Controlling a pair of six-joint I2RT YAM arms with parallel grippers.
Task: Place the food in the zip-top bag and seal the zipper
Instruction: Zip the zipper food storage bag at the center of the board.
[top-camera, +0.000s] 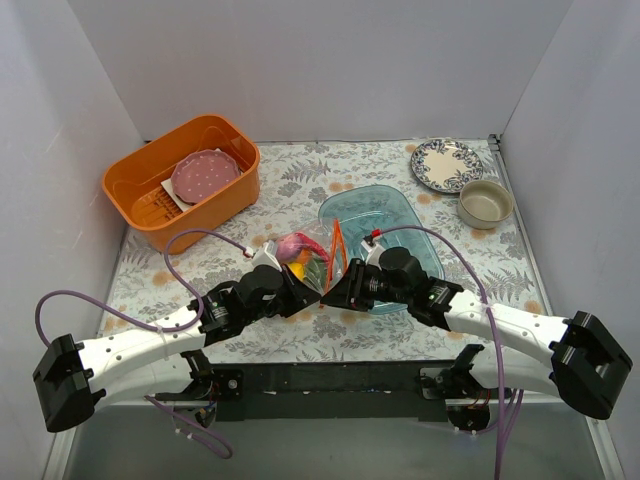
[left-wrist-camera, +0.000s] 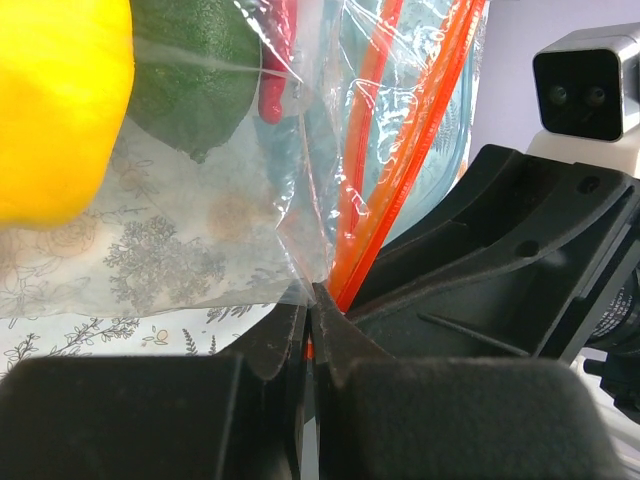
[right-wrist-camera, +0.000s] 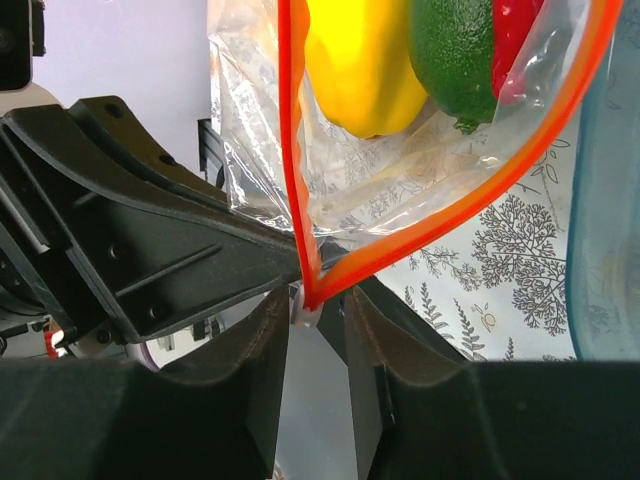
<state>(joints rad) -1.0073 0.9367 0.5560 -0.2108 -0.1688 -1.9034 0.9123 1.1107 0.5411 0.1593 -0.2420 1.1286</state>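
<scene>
The zip-top bag (top-camera: 312, 256) is held up between both arms at the table's middle, its mouth gaping. Inside it lies the food: a yellow pepper (right-wrist-camera: 360, 70), a green round one (right-wrist-camera: 450, 55) and a red chili (right-wrist-camera: 512, 35). My left gripper (left-wrist-camera: 312, 300) is shut on the bag's near corner, right at the end of the orange-red zipper (left-wrist-camera: 400, 150). My right gripper (right-wrist-camera: 317, 296) faces it from the right. Its jaws stand a little apart, one on each side of the corner where the two zipper (right-wrist-camera: 292, 150) strips meet. In the top view the two grippers (top-camera: 308, 288) (top-camera: 333, 290) almost touch.
A clear blue tray (top-camera: 400, 196) lies just to the right of the bag. An orange basket (top-camera: 140, 195) holding a pink plate (top-camera: 205, 175) stands at the back left. A patterned plate (top-camera: 445, 165) and a beige bowl (top-camera: 485, 203) sit at the back right. White walls close in three sides.
</scene>
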